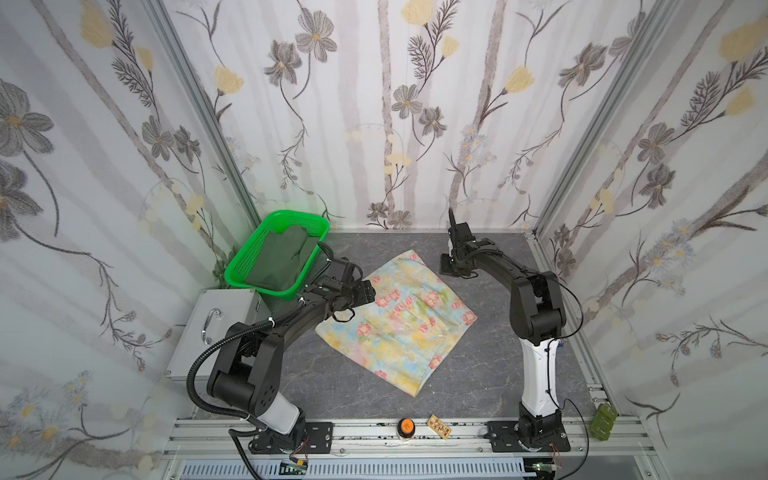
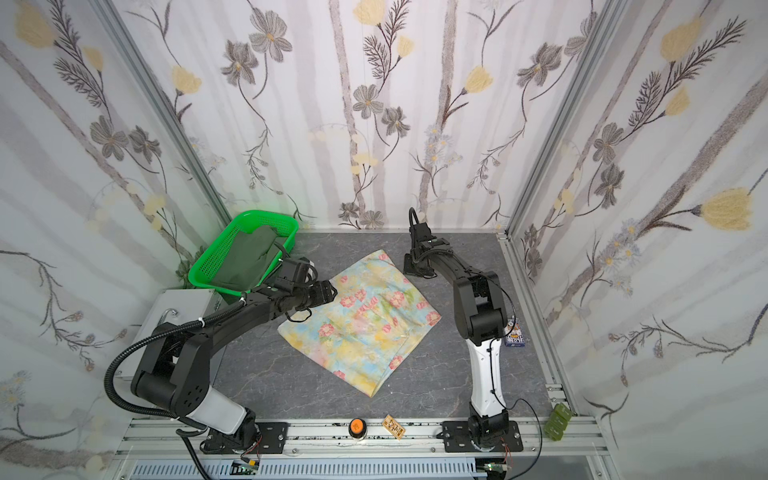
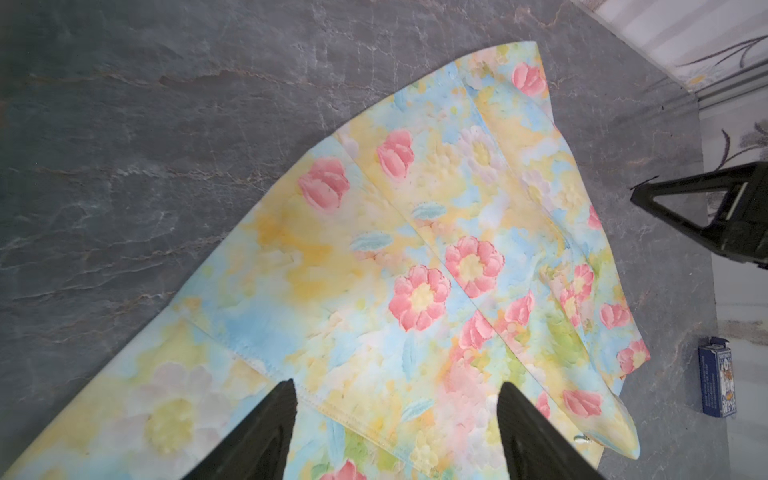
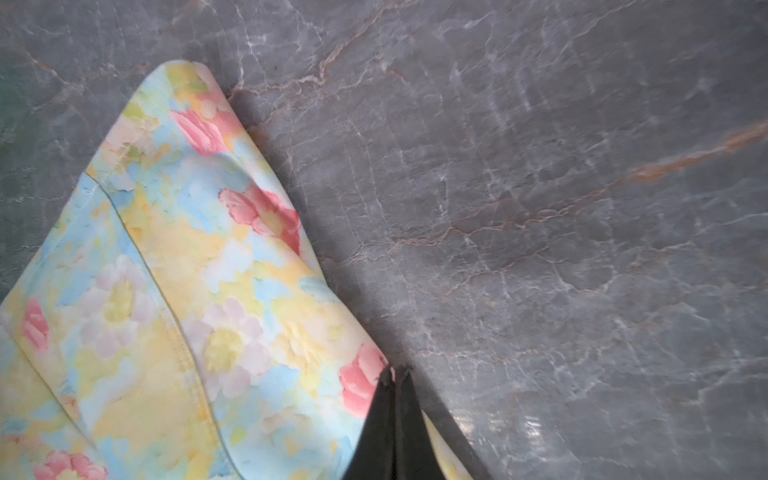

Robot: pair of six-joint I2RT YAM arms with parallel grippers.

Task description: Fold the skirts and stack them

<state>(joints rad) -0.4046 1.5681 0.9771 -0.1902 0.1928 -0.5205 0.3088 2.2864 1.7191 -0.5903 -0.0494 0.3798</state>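
The pastel yellow-blue skirt with pink flowers [image 1: 399, 324] [image 2: 361, 328] lies folded and flat in the middle of the grey table. The dark olive skirt [image 1: 282, 257] [image 2: 249, 257] lies inside the green basket [image 1: 249, 249] [image 2: 208, 257] at the back left. My left gripper [image 1: 370, 293] [image 2: 330, 291] [image 3: 395, 384] hovers open over the floral skirt's [image 3: 415, 270] left edge, with a seam between its fingers. My right gripper [image 1: 448, 267] [image 2: 411, 268] [image 4: 392, 370] is shut and empty, just over the floral skirt's [image 4: 166, 291] back right edge.
A grey metal box with a handle [image 1: 216, 328] stands in front of the basket's near end. A small blue card box [image 2: 513, 332] [image 3: 717, 378] lies by the right arm's elbow. An orange button [image 1: 406, 426] and a wooden tag [image 1: 439, 427] sit on the front rail.
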